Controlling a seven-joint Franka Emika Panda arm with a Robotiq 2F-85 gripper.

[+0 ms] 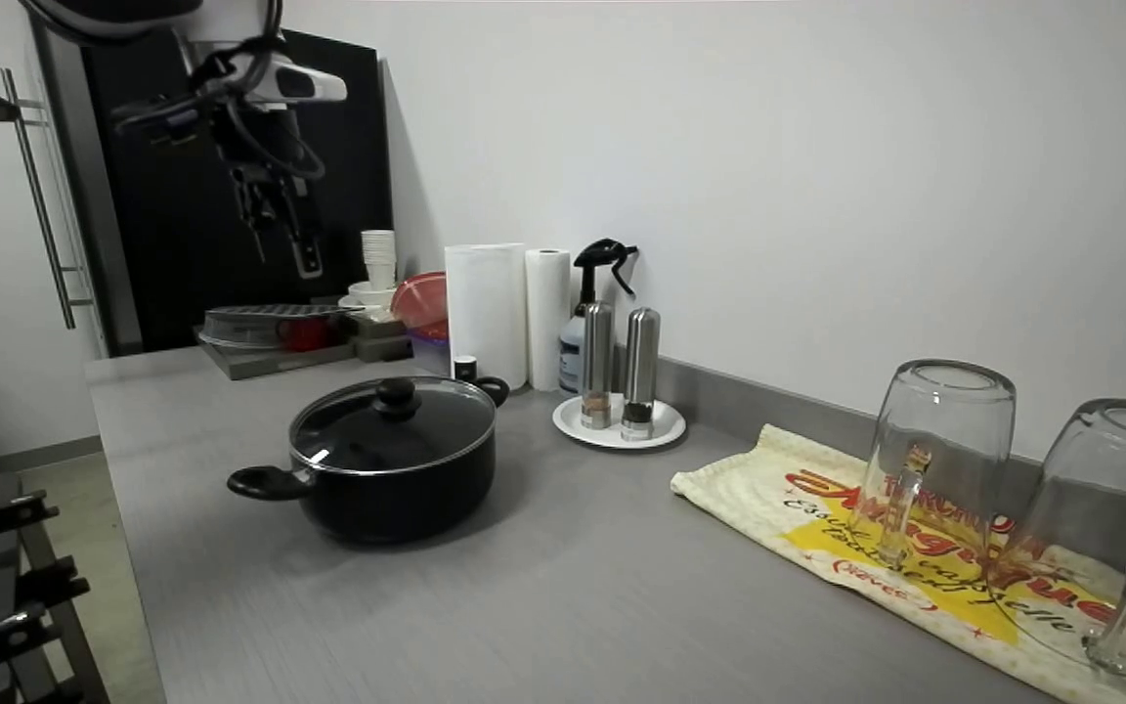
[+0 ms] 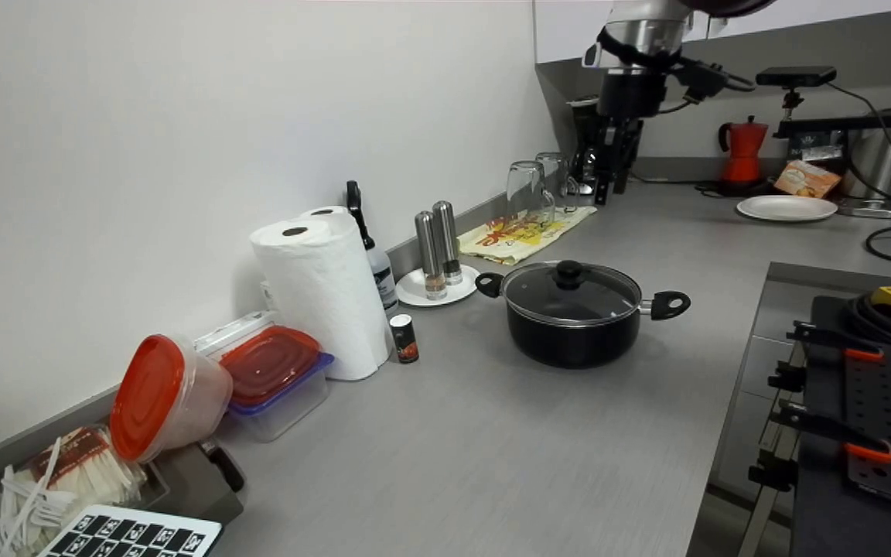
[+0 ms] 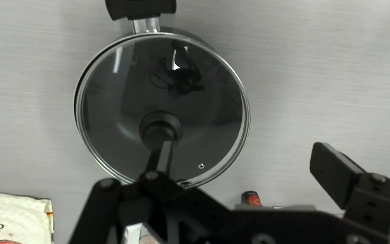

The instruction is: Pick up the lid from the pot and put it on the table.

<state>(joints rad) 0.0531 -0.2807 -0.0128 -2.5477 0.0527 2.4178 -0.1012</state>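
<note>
The lid (image 1: 358,430) is dark glass with a metal rim and black knob. It rests on the black pot (image 1: 407,504), which stands on the grey table (image 1: 563,626). The same lid (image 2: 538,294), pot (image 2: 573,340) and table (image 2: 507,464) also show in an exterior view. My gripper (image 1: 285,262) is open and empty, in the air well above the table, apart from the pot; it also shows in an exterior view (image 2: 612,193). In the wrist view, the gripper (image 3: 242,150) has its left finger overlapping the knob of the lid (image 3: 195,112); the right finger appears over the table.
A white plate (image 1: 573,420) with two steel grinders stands near the wall. Paper towel rolls (image 2: 322,286), a spray bottle (image 2: 377,271) and a small spice jar (image 2: 404,338) stand near it. Upturned glasses (image 1: 944,420) sit on a patterned cloth (image 1: 768,479). Plastic containers (image 2: 283,394) line the wall.
</note>
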